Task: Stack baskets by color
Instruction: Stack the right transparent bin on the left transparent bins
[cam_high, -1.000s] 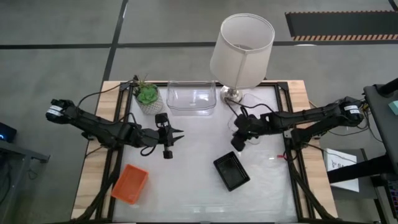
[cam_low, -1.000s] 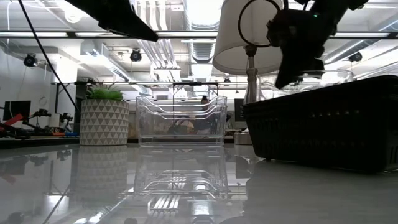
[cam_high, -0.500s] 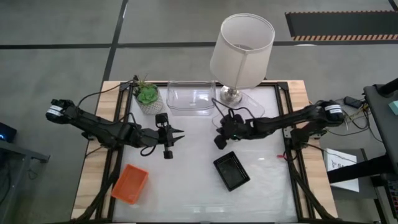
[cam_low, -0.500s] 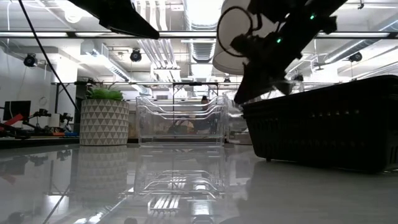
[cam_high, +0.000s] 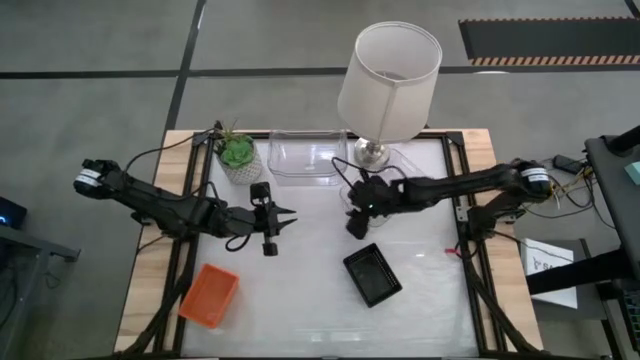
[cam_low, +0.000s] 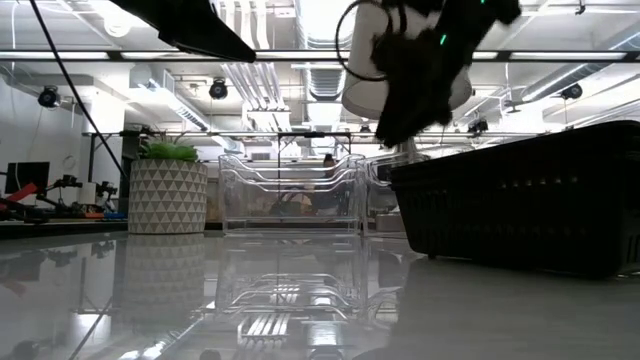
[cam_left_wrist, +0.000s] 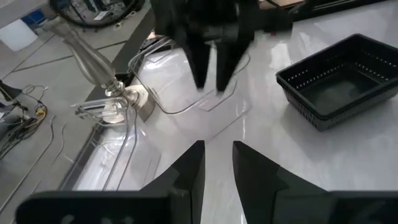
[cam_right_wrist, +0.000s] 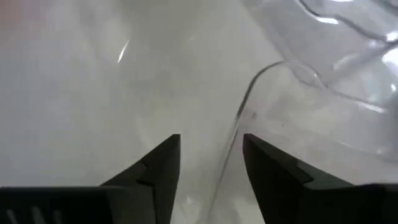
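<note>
A stack of clear baskets (cam_high: 308, 160) stands at the table's far edge between a plant and a lamp. One more clear basket (cam_left_wrist: 205, 106) lies flat on the table by the lamp's base. My right gripper (cam_high: 352, 225) hangs over it, open and pointing down, with the basket's rim (cam_right_wrist: 239, 118) running up between its fingers; I see no touch. A black basket (cam_high: 372, 275) sits right of centre near the front, and an orange basket (cam_high: 209, 295) at the front left. My left gripper (cam_high: 268, 243) hovers left of centre, open, with nothing between its fingers.
The white lamp (cam_high: 388, 70) overhangs the far right of the table, its base (cam_left_wrist: 118, 99) beside the single clear basket. The potted plant (cam_high: 237, 155) stands at the far left. Bare white tabletop lies between the two grippers and along the front middle.
My right gripper has swung toward the table's left, rolling a little. In the low view its end, a narrow point before, now looks wider, with the fingers apart. The single clear basket has moved to the left; the other baskets have kept their places.
</note>
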